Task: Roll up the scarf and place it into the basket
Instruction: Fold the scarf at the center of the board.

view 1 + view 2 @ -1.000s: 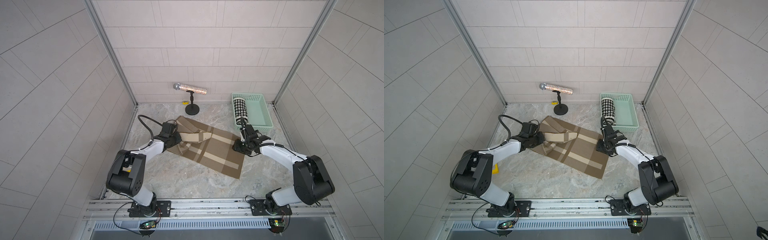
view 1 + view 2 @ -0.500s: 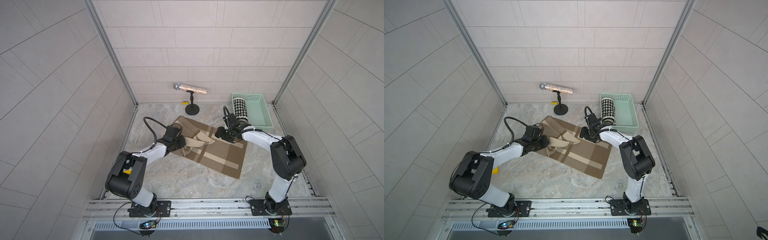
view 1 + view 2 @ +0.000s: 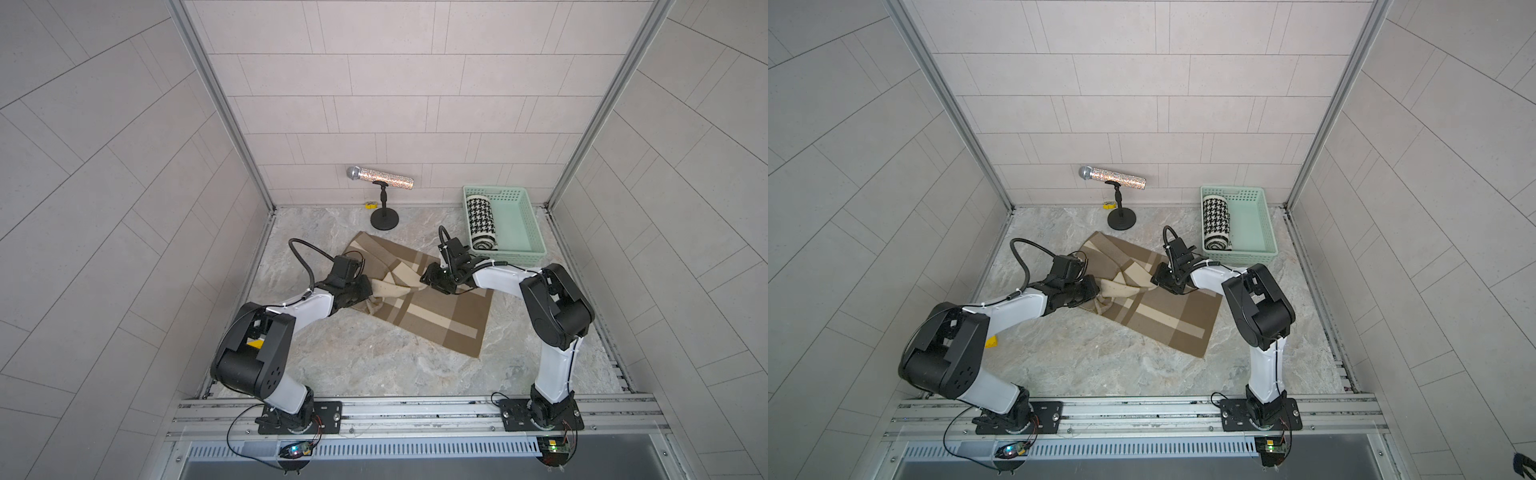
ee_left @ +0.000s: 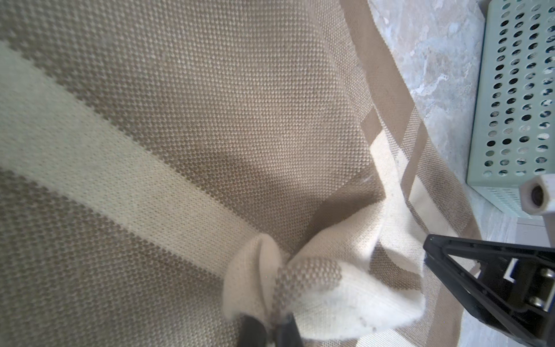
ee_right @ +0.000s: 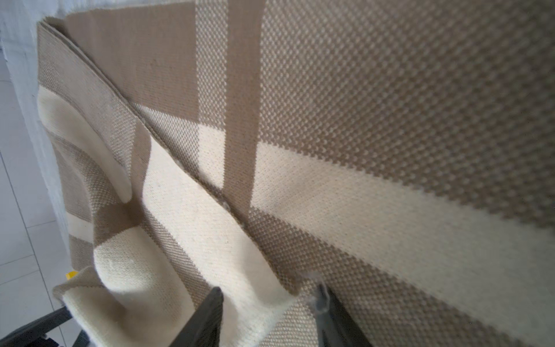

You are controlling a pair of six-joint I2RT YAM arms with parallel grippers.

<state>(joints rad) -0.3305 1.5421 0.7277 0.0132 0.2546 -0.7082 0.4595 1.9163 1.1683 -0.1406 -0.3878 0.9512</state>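
Plaid scarf (image 3: 436, 316) spread mid bench (image 3: 374, 365), near basket (image 3: 511, 258) in far right corner; looks soft, light, floppy, likely bunches; left pincer (image 4: 271, 332) clamped on raised cream fold, right pincer (image 5: 270, 312) half-open astride it; best gripped at edge corners

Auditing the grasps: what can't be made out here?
Right end effector: right wrist view, tips cut off by the edge; grip on the scarf fold unclear.
Left end effector: left wrist view, tips cut off by the edge.
Yellow item by the stand: both top views, too small.
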